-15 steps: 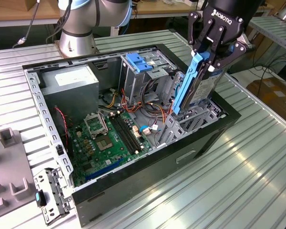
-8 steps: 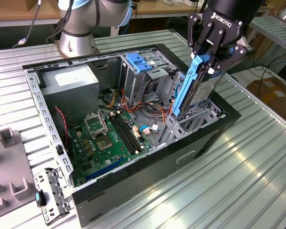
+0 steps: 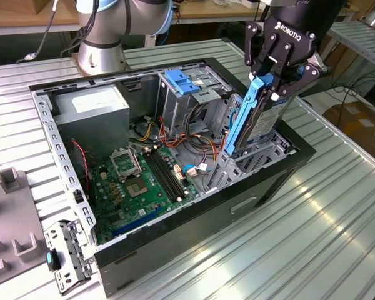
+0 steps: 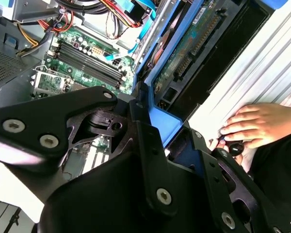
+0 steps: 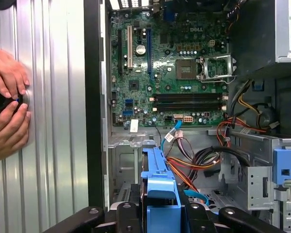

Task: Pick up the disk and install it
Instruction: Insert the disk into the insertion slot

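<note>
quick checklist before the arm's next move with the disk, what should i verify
1. Grip: end effector shut on the disk: ok.
2. Disk upright at the drive bay: ok.
3. Disk fully seated: not ok, most of it stands above the computer case.
4. Cables clear of the bay: cannot tell.
5. People clear: not ok, a person's hand rests on the table beside the case.

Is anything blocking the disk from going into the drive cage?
Nothing visible does. The gripper holds the disk nearly upright, lower end at the drive cage; the cables lie beside it, toward the motherboard.
</note>
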Robot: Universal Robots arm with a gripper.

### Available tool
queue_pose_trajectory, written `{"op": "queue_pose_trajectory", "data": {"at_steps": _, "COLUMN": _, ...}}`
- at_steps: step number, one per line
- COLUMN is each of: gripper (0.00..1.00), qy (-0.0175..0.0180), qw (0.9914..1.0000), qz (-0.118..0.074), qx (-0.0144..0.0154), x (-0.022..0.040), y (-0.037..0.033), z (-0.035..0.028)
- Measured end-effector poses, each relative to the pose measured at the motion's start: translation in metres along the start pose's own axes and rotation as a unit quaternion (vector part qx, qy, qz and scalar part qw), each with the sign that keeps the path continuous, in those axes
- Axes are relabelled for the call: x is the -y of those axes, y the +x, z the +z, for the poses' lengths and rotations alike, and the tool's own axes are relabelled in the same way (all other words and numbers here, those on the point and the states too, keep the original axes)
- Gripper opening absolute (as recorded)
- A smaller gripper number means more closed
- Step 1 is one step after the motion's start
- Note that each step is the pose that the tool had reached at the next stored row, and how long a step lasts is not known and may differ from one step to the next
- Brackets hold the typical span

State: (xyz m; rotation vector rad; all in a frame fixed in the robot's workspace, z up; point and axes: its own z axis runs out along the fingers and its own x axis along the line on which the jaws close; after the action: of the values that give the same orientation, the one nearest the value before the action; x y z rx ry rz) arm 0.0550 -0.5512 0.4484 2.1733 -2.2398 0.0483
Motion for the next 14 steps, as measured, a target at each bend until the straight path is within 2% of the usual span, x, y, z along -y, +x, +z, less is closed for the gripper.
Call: {"op": "queue_pose_trajectory", "data": {"at_steps": 14, "gripper": 0.37, "qy": -0.0001, "qw": 1.0, "qz": 0.0, "qx": -0.0002, "x": 0.0001, "y": 0.0, "z": 0.0054}}
